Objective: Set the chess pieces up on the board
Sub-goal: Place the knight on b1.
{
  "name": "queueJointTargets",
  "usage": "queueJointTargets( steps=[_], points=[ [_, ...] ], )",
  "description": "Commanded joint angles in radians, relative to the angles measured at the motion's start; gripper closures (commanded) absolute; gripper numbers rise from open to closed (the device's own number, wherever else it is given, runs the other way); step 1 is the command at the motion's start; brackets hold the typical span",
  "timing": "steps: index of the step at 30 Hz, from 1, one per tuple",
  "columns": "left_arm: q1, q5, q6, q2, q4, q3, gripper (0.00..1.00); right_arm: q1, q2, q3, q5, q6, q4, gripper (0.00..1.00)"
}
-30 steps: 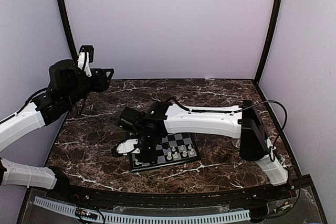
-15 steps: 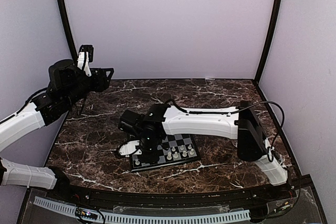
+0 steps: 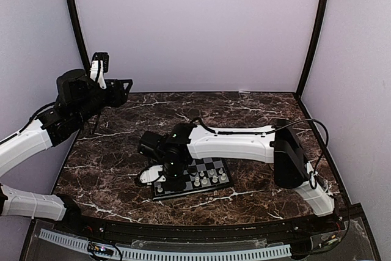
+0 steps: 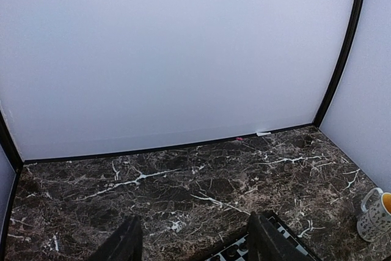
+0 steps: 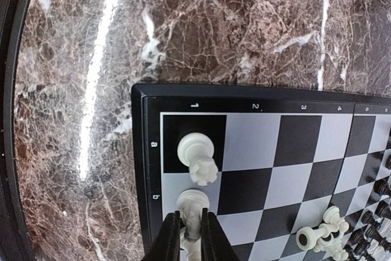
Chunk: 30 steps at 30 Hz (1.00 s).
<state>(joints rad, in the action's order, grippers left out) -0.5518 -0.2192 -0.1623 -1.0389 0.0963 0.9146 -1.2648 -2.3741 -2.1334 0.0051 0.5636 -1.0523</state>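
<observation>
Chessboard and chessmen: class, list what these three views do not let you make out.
Top external: right arm covers the chessboard's left squares; chessmen too small to name.
Left wrist: bottom edge cuts the chessboard to one corner; right edge clips the mug.
Right wrist: right gripper hides part of the white piece's top; gripped or not, unclear.
</observation>
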Motion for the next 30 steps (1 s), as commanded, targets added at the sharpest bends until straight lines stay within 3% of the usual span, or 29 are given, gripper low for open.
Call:
queueJointTargets(
  steps=[1, 16, 25, 30],
  points=[
    [0.000, 0.011, 0.007, 0.019, 0.024, -0.002, 0.39, -0.013, -0.022, -0.014, 0.018, -0.005, -0.003, 0.83],
    [0.000, 0.016, 0.014, 0.002, 0.022, 0.000, 0.38, -0.012, 0.016, -0.029, 0.023, -0.005, -0.009, 0.72],
    [0.000, 0.025, 0.032, -0.147, -0.040, 0.049, 0.32, 0.138, 0.283, 0.095, -0.138, 0.019, -0.025, 0.66],
    [0.000, 0.116, -0.031, -0.301, -0.292, 0.212, 0.41, 0.282, 0.469, 0.300, -0.187, -0.002, 0.061, 0.66]
  ],
)
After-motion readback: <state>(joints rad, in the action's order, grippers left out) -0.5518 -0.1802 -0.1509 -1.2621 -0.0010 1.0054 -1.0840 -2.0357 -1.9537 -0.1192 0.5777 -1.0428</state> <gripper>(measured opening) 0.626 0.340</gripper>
